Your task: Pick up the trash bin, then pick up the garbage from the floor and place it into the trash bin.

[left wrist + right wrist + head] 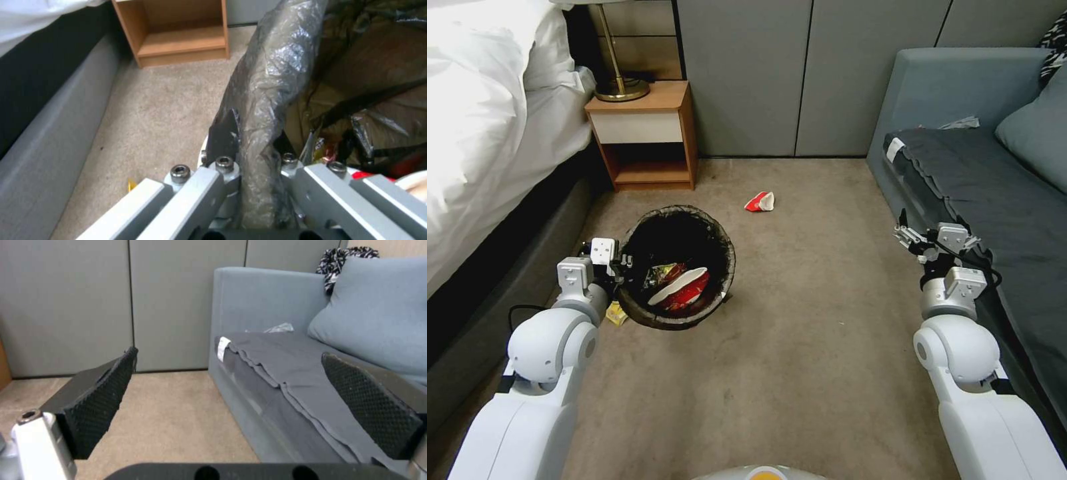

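Bag-lined trash bin [678, 267] rim pinched in left gripper [622, 270]

No readable text, labels, brands or numbers anywhere. White tag [223, 347] on sofa cover edge: blank as seen (too small to tell). Red-and-white cups [682, 288] in trash bin [720, 230]: print illegible.

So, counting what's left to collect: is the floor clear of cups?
No: a crushed red-and-white cup lies on the carpet beyond the bin.

beige carpet floor [800, 347], crushed red cup [760, 201], yellow wrapper [616, 313]
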Motion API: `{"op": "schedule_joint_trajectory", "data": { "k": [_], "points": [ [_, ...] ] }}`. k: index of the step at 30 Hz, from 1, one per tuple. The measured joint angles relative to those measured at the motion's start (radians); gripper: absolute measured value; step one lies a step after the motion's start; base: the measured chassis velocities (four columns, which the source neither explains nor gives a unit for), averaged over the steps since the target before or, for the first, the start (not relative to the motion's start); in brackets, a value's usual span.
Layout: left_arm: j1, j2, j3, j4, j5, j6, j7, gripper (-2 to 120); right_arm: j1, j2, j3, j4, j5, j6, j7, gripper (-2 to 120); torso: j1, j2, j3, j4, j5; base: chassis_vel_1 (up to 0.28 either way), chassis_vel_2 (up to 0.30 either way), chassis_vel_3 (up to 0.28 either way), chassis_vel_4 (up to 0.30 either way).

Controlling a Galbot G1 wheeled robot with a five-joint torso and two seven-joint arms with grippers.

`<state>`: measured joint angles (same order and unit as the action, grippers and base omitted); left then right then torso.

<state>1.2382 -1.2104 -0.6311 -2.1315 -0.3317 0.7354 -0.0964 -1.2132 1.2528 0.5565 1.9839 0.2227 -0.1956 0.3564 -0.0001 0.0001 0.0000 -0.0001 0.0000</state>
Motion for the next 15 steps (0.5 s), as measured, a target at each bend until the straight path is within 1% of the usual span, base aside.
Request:
{"op": "schedule_joint_trajectory", "data": {
  "k": [5,15],
  "points": [
    [-0.004,0.000,0.000,0.002,0.000,0.000,0.001,0,0.004,0.000,0.000,-0.003,0.001,-0.001,-0.001,100,0.000,0.000,0.000,0.0000,0.0000,-0.074,0.061,0.079,-0.080],
    [-0.009,-0.001,0.001,0.014,0.003,0.000,0.004,0,0.004,0.004,0.002,-0.015,0.000,-0.002,0.003,100,0.000,0.000,0.000,0.0002,0.0000,-0.074,0.094,0.083,-0.094]
  ]
}}
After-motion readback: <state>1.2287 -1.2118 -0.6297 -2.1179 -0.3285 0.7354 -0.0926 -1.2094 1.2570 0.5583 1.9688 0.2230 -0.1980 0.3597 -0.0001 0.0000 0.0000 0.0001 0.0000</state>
